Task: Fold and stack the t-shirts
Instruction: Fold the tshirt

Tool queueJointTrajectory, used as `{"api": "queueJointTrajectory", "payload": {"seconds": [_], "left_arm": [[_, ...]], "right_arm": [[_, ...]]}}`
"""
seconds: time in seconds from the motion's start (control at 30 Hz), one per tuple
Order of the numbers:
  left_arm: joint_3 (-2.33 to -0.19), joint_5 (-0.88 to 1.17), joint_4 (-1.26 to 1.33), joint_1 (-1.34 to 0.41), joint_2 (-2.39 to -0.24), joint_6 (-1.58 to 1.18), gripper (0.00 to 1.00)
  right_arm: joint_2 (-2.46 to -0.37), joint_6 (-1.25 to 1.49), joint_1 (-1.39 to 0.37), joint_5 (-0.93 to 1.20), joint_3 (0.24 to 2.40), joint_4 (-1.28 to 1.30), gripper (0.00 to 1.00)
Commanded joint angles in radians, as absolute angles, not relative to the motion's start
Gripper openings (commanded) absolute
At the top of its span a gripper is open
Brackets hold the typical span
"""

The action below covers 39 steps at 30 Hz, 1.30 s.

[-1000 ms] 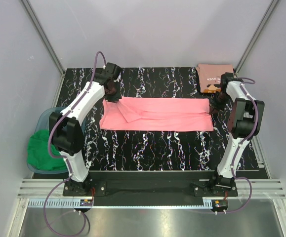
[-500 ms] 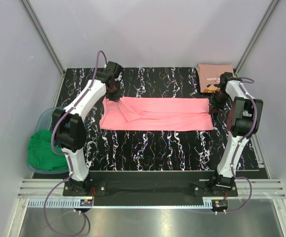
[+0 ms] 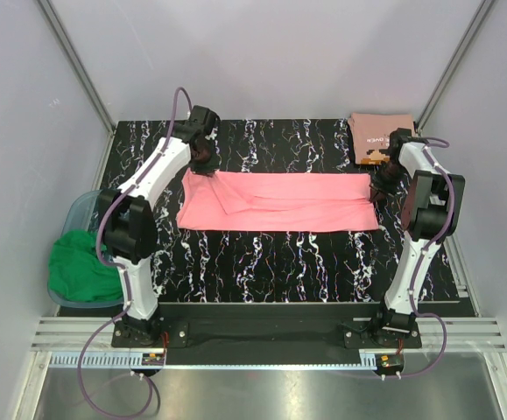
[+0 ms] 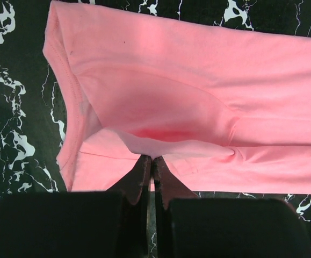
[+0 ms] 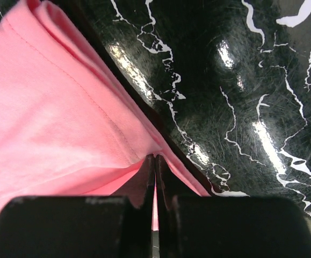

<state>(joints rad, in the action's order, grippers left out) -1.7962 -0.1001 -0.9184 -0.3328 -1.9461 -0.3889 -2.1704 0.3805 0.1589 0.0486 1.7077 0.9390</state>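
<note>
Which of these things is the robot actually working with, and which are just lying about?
In the job: pink t-shirt, pinched by left gripper and right gripper.
Lying about: green cloth, blue tub, folded salmon t-shirt.

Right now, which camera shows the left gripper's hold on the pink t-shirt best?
Left wrist: the left gripper is shut on a fold of the pink t-shirt, close-up. Top external shows the arm covering that pinch. Right wrist shows only the shirt's other end, pinched by the right gripper.
</note>
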Motion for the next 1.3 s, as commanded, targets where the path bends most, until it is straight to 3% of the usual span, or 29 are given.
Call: {"api": "queueJointTrajectory", "payload": {"seconds": [0.0, 0.7, 0.87, 1.07, 1.13, 1.27], "left_arm": [[-1.848, -0.069, -0.891, -0.327, -1.968, -0.383, 0.00], [-1.907, -0.074, -0.874, -0.316, -2.031, -0.410, 0.00], [-1.921, -0.080, -0.877, -0.311, -2.049, -0.419, 0.01], [-1.934, -0.084, -0.864, -0.301, -2.049, -0.433, 0.21], [-1.970, -0.065, -0.865, -0.301, -2.045, -0.433, 0.24], [-2.022, -0.006, -0.879, -0.299, -2.025, -0.430, 0.40]], "right_arm": [[-2.175, 0.383, 0.152, 0.069, 1.750, 0.939, 0.03], [-2.187, 0.402, 0.150, 0.087, 1.778, 0.934, 0.05], [-2.189, 0.406, 0.152, 0.080, 1.770, 0.943, 0.13], [-2.114, 0.400, 0.152, 0.032, 1.724, 0.960, 0.25], [-2.062, 0.393, 0.152, 0.018, 1.710, 0.965, 0.32], [-1.982, 0.348, 0.144, -0.026, 1.718, 0.988, 0.46]]}}
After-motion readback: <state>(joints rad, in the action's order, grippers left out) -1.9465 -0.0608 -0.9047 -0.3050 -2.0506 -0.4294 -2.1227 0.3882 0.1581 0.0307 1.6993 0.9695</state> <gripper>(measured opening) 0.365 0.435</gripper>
